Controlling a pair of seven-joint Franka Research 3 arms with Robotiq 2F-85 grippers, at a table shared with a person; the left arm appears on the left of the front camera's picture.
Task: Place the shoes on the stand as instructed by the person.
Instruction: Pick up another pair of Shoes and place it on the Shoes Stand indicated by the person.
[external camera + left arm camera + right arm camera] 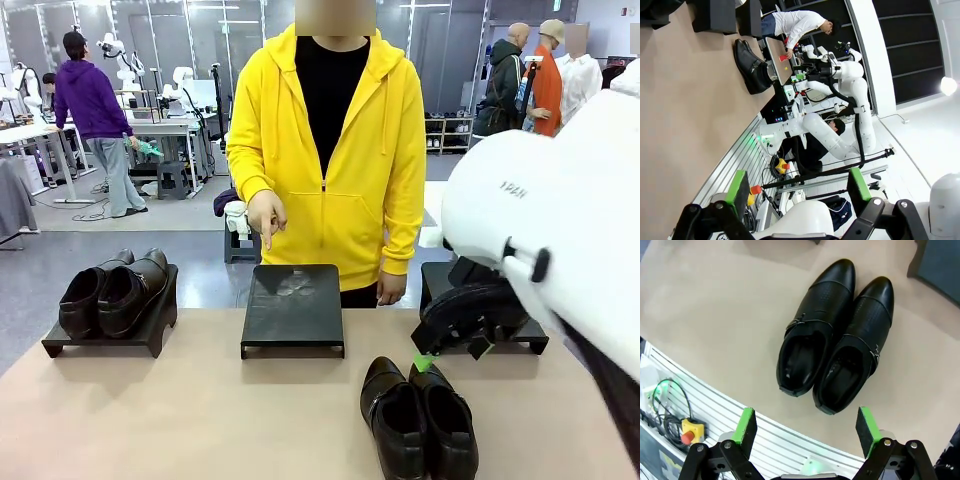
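Note:
A pair of glossy black shoes (418, 425) lies on the tan table (180, 410), toes toward the person (325, 140) in the yellow hoodie. My right gripper (428, 358) hangs just above that pair, open and holding nothing. In the right wrist view the right gripper (806, 427) has its green pads (746, 426) spread wide, with the shoes (832, 340) beneath and ahead. The person's hand (267, 215) points down at the bare middle stand (292, 300). A second pair (110, 292) rests on the left stand (100, 345). My left gripper (797, 190) is open, off the table's side; the shoes (752, 65) lie far off.
The right stand (437, 278) is partly hidden behind my right arm (560, 220). A ribbed metal rail and an emergency-stop button (689, 430) run along the table's near edge. A person in a purple hoodie (92, 110) and other workbenches stand far behind.

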